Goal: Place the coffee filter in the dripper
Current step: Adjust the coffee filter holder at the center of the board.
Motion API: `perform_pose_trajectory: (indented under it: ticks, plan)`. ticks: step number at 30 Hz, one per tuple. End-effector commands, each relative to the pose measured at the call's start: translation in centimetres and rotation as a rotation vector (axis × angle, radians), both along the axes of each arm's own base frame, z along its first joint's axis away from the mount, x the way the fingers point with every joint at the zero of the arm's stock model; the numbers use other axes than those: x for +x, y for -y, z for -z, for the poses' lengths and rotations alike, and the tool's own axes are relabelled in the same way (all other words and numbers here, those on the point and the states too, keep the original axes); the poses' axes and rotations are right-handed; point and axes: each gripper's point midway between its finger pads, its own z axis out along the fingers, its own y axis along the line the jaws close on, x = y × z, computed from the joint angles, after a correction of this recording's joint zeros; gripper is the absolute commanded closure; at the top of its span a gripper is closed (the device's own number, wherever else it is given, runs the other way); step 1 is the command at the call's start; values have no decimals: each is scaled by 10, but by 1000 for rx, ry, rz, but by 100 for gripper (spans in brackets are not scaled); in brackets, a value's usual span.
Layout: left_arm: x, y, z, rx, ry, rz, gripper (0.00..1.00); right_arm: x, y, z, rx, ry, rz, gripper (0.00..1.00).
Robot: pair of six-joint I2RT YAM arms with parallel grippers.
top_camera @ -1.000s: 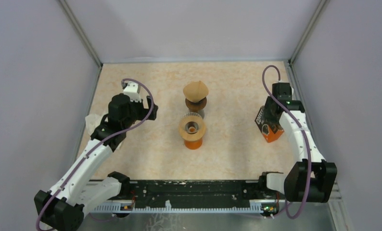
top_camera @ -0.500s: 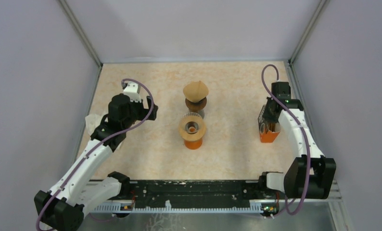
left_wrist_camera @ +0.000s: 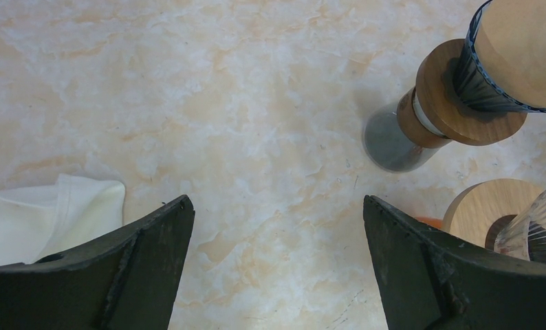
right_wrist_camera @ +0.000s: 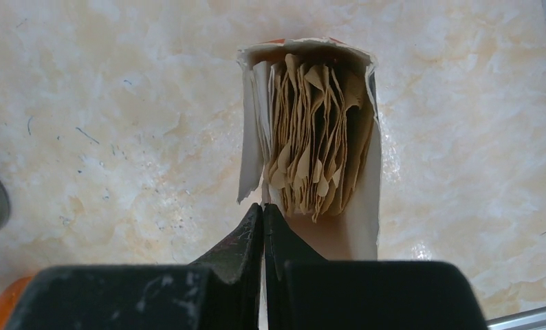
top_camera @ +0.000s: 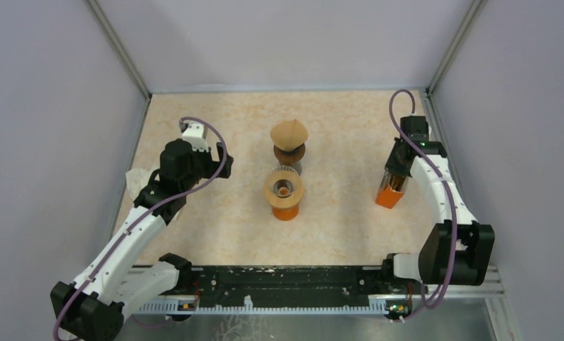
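The right end effector (right_wrist_camera: 263, 210), closed together, sits at the near lip of the box (right_wrist_camera: 251, 151) by the table's (right_wrist_camera: 119, 103) right edge, filters (right_wrist_camera: 318, 137) upright just beyond.

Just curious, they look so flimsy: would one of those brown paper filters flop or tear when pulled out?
Probably floppy and very light: the coffee filters show thin, crinkled edges. Packed tightly in the filter box, several might drag out together.

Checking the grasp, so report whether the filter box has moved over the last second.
Yes. The filter box has turned to look narrower, and its base has slid left, away from the right wall and toward the dripper.
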Motion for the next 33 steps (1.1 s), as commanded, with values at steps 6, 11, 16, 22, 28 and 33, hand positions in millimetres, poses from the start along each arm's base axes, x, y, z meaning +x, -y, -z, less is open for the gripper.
perform_pose_trajectory:
  ticks: [6,11,16,22,28,33]
  plan:
    - [1,-1,-10,-8,43,3,3,32,2,-30,28,125,56,90]
    - [1,-1,-10,-11,44,5,3,31,-4,-54,37,189,-1,80]
    - [1,-1,-10,-11,44,6,3,23,10,-78,-48,219,2,73]
    - [1,-1,-10,-11,45,6,3,15,38,-78,-192,202,73,72]
    - [0,0,-10,-14,42,9,3,19,38,-60,-194,176,70,76]
    - [0,0,-9,-14,41,9,3,24,39,-49,-192,161,70,78]
